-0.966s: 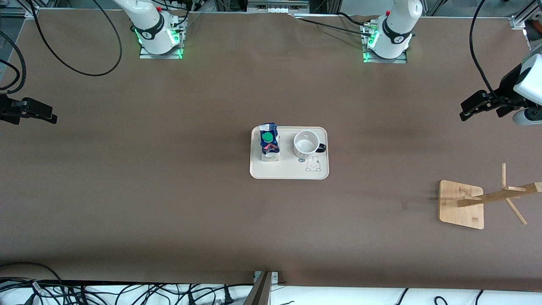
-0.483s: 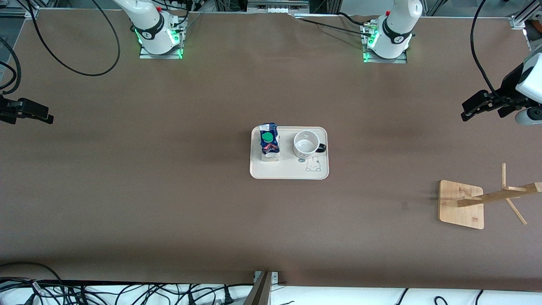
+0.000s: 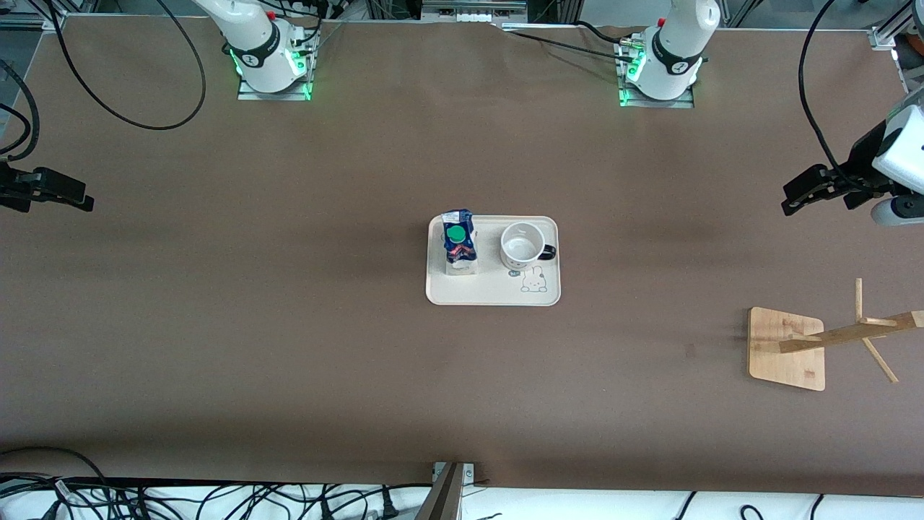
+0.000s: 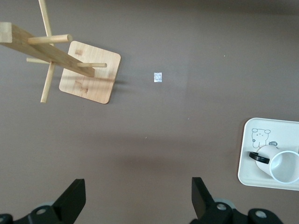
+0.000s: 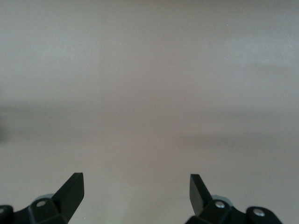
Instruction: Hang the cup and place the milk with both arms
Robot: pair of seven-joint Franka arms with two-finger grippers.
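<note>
The cup (image 3: 522,245) stands upright on a cream tray (image 3: 493,295) at the table's middle, with its black handle toward the left arm's end. The milk (image 3: 460,249) stands beside it on the same tray, toward the right arm's end. My left gripper (image 3: 788,201) is open and empty, in the air over bare table near the left arm's end. In the left wrist view, my left gripper (image 4: 138,191) sees the cup (image 4: 283,166) and the tray (image 4: 261,140). My right gripper (image 3: 86,201) is open and empty over the right arm's end. In the right wrist view, my right gripper (image 5: 136,186) sees only bare table.
A wooden peg rack (image 3: 787,348) on a square base stands near the left arm's end, nearer to the front camera than the tray; it also shows in the left wrist view (image 4: 89,78). The brown table (image 3: 289,325) lies around the tray. Cables lie along the front edge.
My left gripper has shifted slightly over the table near the left arm's end. My right gripper has stayed in about the same place. The cup, milk and tray have not moved.
</note>
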